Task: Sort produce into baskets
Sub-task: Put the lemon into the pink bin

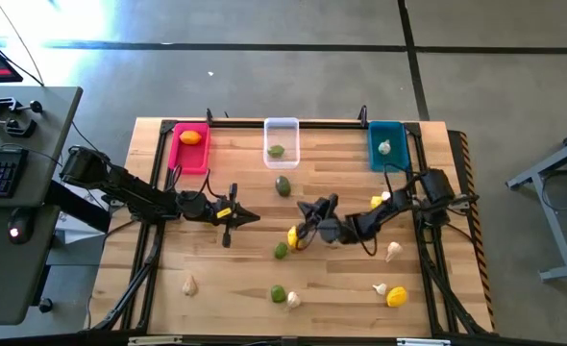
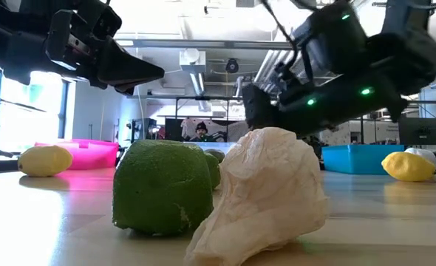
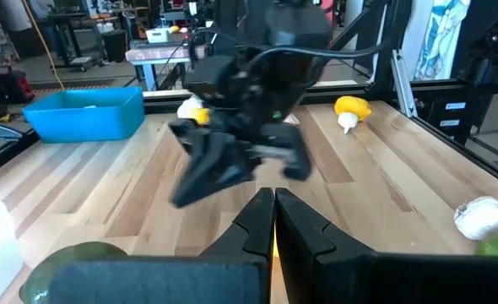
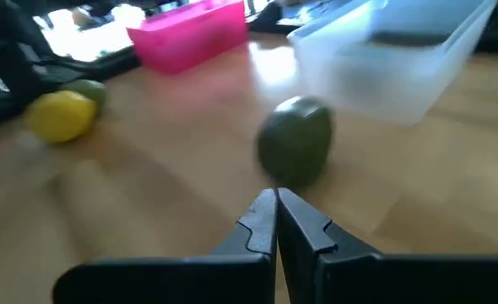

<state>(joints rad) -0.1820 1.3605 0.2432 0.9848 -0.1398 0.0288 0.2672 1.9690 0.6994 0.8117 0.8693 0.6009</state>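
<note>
Right hand (image 1: 310,210) sits clenched on nothing over the middle of the tabletop (image 1: 235,288), its tips pointing at a dark green fruit (image 4: 295,149) that lies just past them, not touching as far as I can see. Left hand (image 1: 250,218) is also clenched and empty, hovering left of centre and facing the right one across a small gap. At the far edge I see three baskets in a row: the pink basket (image 1: 189,160) with an orange fruit (image 1: 190,137) in it, the clear basket (image 1: 282,127) with a green piece (image 1: 277,151), and the teal basket (image 1: 386,159) with a white bulb (image 1: 384,148). Loose on the wood, a lemon (image 1: 292,235) and a lime (image 1: 281,251) lie below the right hand, another lime (image 1: 277,293) touches a bulb (image 1: 293,300) near the front edge, a second lemon (image 1: 396,297) lies beside a bulb at front right, and one bulb (image 1: 189,285) lies alone at front left.
</note>
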